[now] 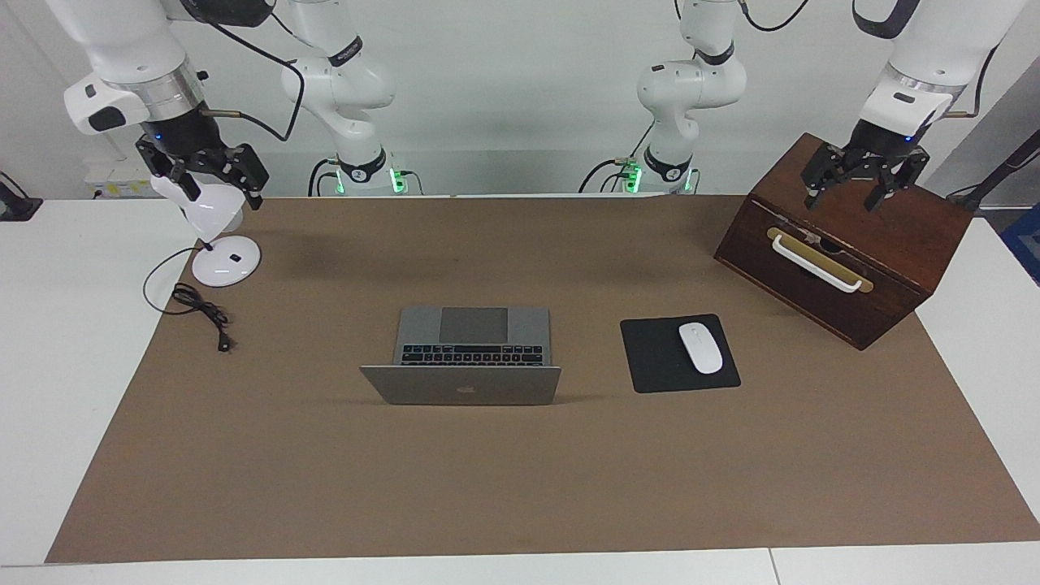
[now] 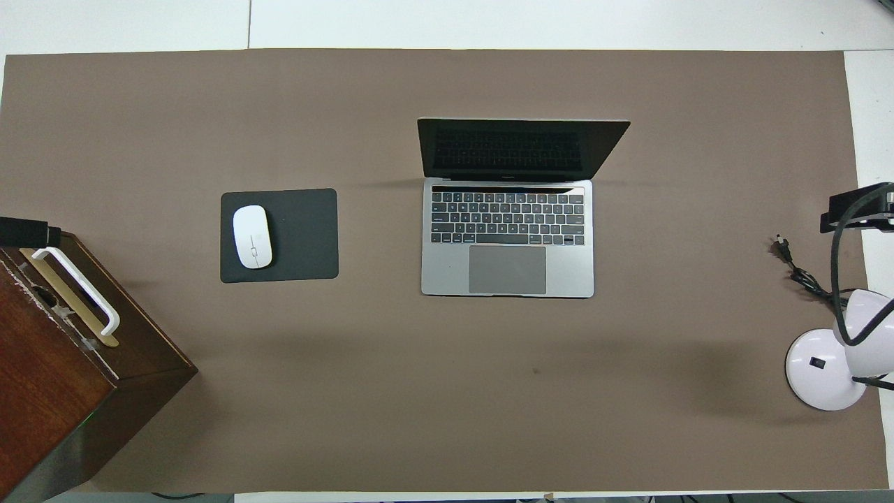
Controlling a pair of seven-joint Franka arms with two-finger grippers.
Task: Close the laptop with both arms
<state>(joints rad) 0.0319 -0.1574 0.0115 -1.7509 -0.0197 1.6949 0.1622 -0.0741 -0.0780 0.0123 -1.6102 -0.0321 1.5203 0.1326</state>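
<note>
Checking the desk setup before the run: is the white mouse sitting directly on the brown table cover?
No, the white mouse rests on the black mouse pad, beside the open laptop.

Laptop point(image 1: 461, 384) was silver-grey, with a shiny logo and black keys. Mouse pad point(image 1: 655, 357) black, mouse point(image 1: 700, 348) white. Table point(image 1: 57, 325) white under a plain brown mat point(image 1: 520, 479). Drawer box point(image 1: 894, 244) dark red-brown wood, white handle point(image 1: 815, 263) on a brass plate. Desk lamp point(image 1: 226, 262) white, cord point(image 1: 199, 307) black.

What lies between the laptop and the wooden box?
The black mouse pad with the white mouse on it lies between laptop and box, clearest in the overhead view.
</note>
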